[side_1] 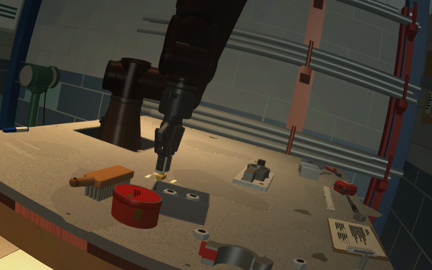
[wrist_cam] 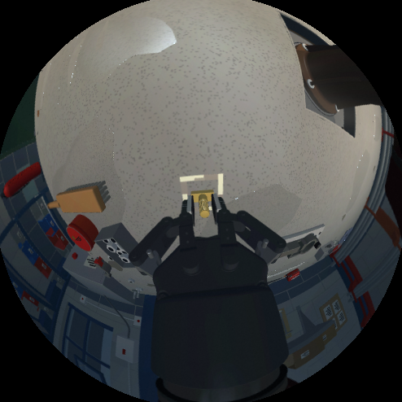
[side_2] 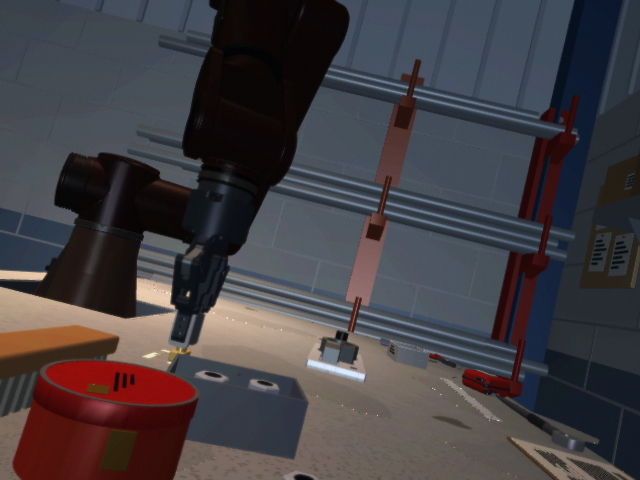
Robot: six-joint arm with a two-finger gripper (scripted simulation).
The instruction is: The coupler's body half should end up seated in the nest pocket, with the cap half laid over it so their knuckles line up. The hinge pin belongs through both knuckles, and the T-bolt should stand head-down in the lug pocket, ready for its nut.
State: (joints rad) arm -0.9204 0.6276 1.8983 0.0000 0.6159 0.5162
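The brass T-bolt point(side_1: 161, 176) stands head-down on the bench inside a pale marked square, just behind the grey tray. My gripper point(side_1: 162, 168) has come down over its shank and is open around it, gripping nothing. From the wrist camera the T-bolt point(wrist_cam: 203, 204) shows between the fingers of the gripper point(wrist_cam: 202, 208). The nest plate point(side_1: 254, 180) sits to the right with the grey coupler halves point(side_1: 256, 171) stacked on it. I cannot tell whether the hinge pin is through the knuckles.
Behind the work run horizontal pipes on a red rack point(side_1: 393, 105). A grey tray point(side_1: 181, 200) with several nuts, a red tin point(side_1: 136, 205) and a brush point(side_1: 103, 181) crowd the bolt's near side. Loose nuts point(side_1: 201, 234) and a clipboard point(side_1: 356, 237) lie near the front.
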